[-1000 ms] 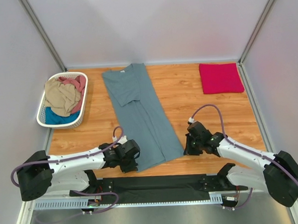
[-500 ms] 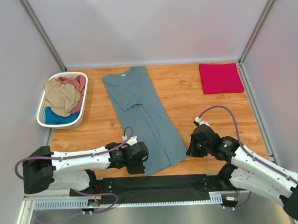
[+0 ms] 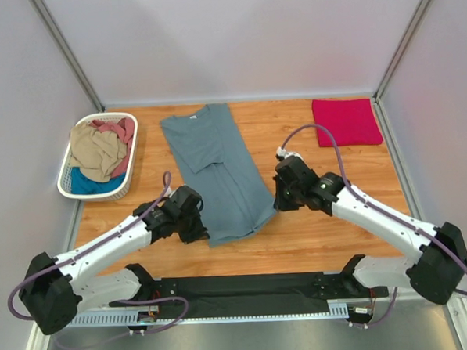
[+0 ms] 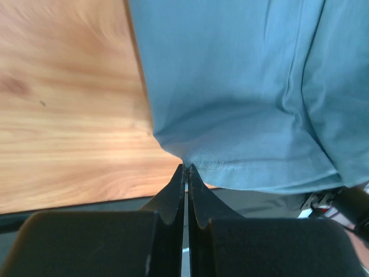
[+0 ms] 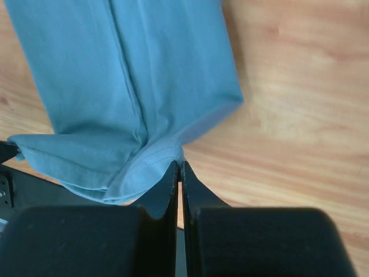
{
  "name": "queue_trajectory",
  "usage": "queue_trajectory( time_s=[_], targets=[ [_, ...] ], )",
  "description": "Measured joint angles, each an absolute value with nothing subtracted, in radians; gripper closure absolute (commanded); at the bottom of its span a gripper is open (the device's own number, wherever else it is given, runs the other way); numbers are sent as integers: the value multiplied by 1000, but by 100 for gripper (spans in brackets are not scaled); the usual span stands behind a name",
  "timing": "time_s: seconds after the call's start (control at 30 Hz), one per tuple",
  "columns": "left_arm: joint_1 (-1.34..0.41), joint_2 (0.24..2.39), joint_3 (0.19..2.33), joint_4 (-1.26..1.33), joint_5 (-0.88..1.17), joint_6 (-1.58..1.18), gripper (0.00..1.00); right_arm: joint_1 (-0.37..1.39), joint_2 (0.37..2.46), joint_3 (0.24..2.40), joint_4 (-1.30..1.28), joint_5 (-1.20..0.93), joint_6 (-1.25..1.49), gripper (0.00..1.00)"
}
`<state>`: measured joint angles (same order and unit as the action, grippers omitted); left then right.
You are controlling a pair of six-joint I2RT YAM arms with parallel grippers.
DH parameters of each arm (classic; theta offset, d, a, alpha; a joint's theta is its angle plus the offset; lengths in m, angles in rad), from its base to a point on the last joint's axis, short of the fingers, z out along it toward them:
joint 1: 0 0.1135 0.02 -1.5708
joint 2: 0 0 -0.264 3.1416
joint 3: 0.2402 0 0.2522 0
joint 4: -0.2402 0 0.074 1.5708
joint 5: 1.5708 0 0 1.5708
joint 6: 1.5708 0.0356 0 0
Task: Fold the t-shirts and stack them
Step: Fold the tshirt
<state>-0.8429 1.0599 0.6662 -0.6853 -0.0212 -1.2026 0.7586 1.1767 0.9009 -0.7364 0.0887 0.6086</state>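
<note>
wood table (image 3: 310, 143), grey-blue shirt (image 3: 218, 176) laid lengthwise centre-left, folded crimson shirt (image 3: 346, 122) far-right corner, white basket (image 3: 101, 194) far left

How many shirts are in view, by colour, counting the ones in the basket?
grey-blue shirt: 1, spread out lengthwise
crimson-pink shirt: 1, folded, far right corner
tan shirt: 1, in the white basket
dusty-pink shirt: 1, in the basket
bright-blue shirt: 1, in the basket, mostly covered
Total: 5
</note>
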Motion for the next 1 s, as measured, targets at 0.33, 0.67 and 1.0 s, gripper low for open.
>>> queue_trajectory(
  time_s=[0.33, 0.67, 1.0],
  targets=[
    [-512, 1266, 858, -708, 87, -933, 100, 662, 1568, 1328, -716, 69, 441, 100],
    [-347, 1603, 1178, -736, 137, -758, 100, 560, 1991, 1765, -776, -15, 340, 100],
    [-270, 1756, 1311, -776, 89, -727, 100, 495, 2141, 1931, -817, -110, 273, 100]
  ],
)
